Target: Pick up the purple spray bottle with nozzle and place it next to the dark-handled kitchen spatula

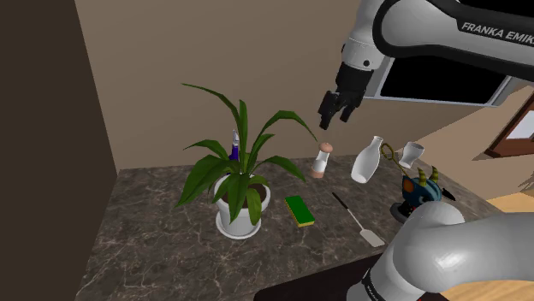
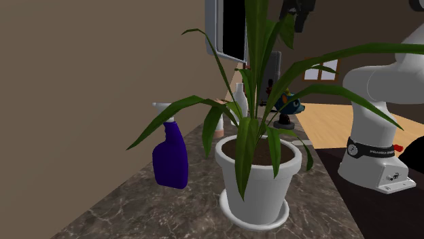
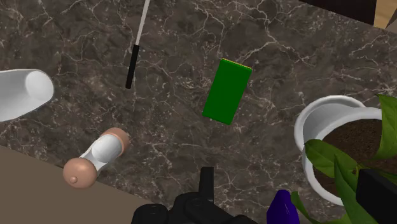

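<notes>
Hanging high over the dark marbled countertop [image 1: 145, 227], the black two-finger pincer [image 1: 334, 114] is holding its fingers wide apart and gripping nothing. In the shoulder view, a white shaker with tan ends [image 1: 322, 161] is sitting at its six o'clock, with a white narrow-necked jug [image 1: 366, 161] at the shaker's three o'clock. Farther down, also at six o'clock, the slim spatula with a dark handle and pale blade [image 1: 355, 218] is lying flat. A green rectangular sponge [image 1: 299, 209] is resting at the spatula's nine o'clock. A leafy green plant in a white pot [image 1: 238, 212] is standing at the sponge's nine o'clock. The purple spray bottle with a white nozzle [image 2: 170, 159] is standing upright on the counter beyond the pot, at its twelve o'clock, half hidden by leaves and well apart from the spatula.
</notes>
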